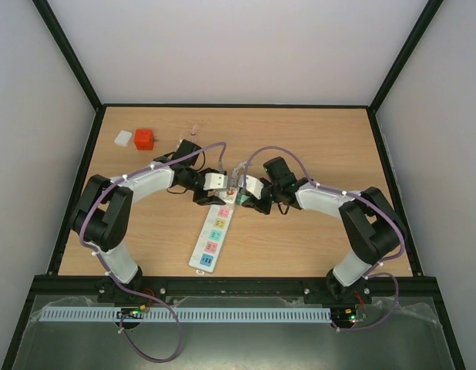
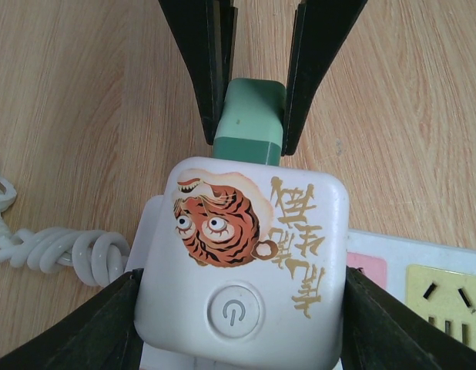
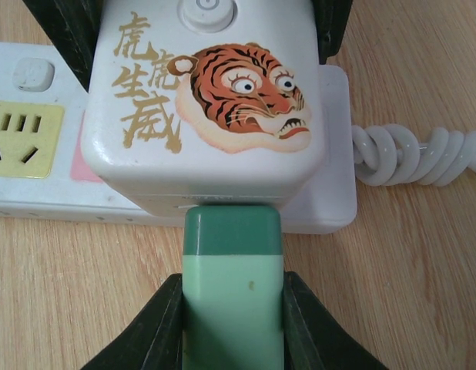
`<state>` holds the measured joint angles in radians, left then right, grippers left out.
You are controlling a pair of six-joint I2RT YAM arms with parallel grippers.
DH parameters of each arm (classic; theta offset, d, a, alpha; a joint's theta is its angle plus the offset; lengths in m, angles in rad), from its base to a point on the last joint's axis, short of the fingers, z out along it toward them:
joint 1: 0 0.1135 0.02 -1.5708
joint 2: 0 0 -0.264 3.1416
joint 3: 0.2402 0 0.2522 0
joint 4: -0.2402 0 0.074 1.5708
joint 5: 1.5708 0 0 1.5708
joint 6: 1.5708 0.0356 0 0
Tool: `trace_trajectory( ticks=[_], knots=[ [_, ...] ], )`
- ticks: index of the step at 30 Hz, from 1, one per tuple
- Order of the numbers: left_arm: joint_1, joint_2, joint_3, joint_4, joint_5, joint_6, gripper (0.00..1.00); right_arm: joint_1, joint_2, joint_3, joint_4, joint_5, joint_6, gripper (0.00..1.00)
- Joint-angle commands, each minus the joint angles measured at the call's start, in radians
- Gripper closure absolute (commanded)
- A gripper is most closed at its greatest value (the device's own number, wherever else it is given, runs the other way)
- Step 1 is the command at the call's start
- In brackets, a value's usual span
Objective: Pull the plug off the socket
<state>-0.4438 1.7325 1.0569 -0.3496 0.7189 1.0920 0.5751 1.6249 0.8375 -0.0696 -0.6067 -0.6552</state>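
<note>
In right end effector (image 3: 232, 279), green plug (image 3: 232, 320).

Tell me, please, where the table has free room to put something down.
Bare wood: the far right corner beyond the right arm, and the near patch between the socket and that arm's base. Crowded: the centre, where left gripper and right gripper meet, and the far left by the red cube and white block.

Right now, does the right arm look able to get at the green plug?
Likely yes: the right pincer has a finger against each side of the green plug; the left pincer grips the white tiger adapter from the opposite side.
</note>
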Motion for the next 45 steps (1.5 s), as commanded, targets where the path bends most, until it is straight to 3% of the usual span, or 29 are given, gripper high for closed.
trace_trajectory(
  ticks=[1,39,45],
  knots=[
    [0.005,-0.002,-0.004,-0.036,-0.018,0.036,0.64,-0.029,-0.033,0.004,-0.028,0.01,-0.031,0.87],
    [0.013,0.006,0.008,-0.042,-0.053,0.012,0.7,-0.134,-0.119,-0.043,-0.144,0.007,-0.096,0.91],
    [0.013,-0.003,0.009,-0.032,-0.043,-0.002,0.61,-0.149,-0.125,-0.034,-0.152,-0.011,-0.075,0.91]
  ],
)
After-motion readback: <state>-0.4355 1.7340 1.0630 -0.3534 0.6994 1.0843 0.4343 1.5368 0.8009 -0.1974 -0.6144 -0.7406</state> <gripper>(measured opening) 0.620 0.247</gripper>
